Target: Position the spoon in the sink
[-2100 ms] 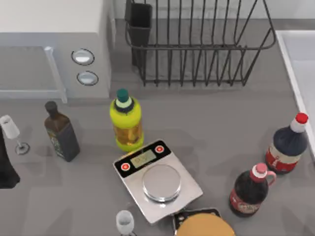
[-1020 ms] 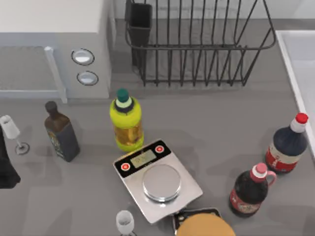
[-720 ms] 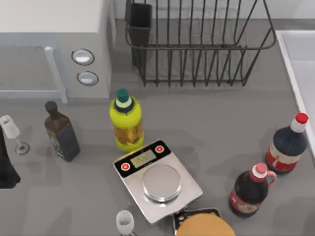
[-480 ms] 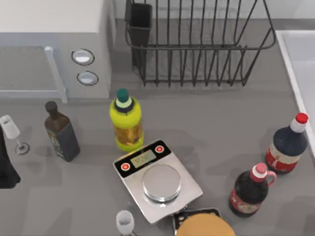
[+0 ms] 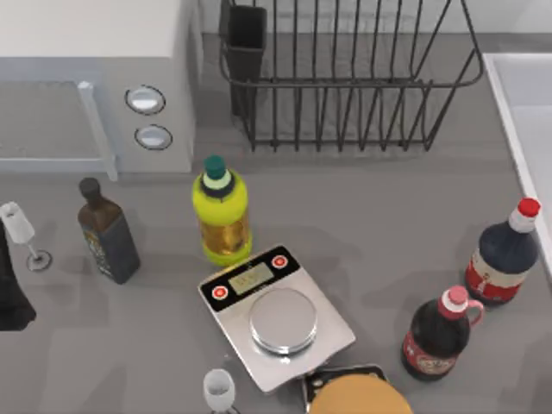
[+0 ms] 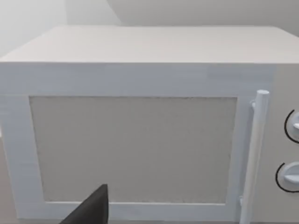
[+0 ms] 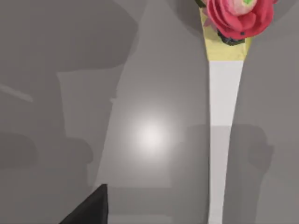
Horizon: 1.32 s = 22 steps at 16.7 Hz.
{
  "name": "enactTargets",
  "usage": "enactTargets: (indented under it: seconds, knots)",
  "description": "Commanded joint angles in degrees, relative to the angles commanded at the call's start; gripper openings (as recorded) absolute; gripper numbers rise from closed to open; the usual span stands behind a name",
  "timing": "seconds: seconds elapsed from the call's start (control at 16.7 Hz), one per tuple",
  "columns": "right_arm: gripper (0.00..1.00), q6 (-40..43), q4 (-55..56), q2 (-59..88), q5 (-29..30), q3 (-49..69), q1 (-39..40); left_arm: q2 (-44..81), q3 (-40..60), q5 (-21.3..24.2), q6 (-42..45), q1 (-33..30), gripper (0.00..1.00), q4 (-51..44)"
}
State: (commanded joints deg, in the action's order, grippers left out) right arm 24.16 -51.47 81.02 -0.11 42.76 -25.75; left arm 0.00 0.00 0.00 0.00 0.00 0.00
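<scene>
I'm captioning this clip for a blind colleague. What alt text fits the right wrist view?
A white spoon handle lies on the grey table, running up to a yellow section topped by a pink flower decoration. A dark tip of the right claw juts in at the picture's lower edge, beside the handle and apart from it.

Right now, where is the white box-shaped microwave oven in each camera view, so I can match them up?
Top view: the white box-shaped microwave oven sits in the upper left corner.
Left wrist view: its door front is seen head-on, close up.
Right wrist view: this camera faces the grey tabletop and a white spoon handle instead.
Shared landmark: the white bar handle beside two round knobs.
</scene>
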Motion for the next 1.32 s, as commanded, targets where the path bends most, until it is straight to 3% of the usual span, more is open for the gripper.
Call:
enactTargets:
  seconds: [0.36, 0.72, 1.32]
  knots:
    - [1.0, -0.19, 16.69, 7.83, -0.01, -8.64, 0.07, 0.0, 0.0, 0.0, 0.0, 0.0, 1.0, 0.0]
    - [1.0, -0.2, 18.33, 8.71, -0.01, -9.59, 0.08, 0.0, 0.0, 0.0, 0.0, 0.0, 1.0, 0.0]
    - [0.25, -0.2, 18.33, 8.71, -0.01, -9.59, 0.08, 0.0, 0.0, 0.0, 0.0, 0.0, 1.0, 0.0]
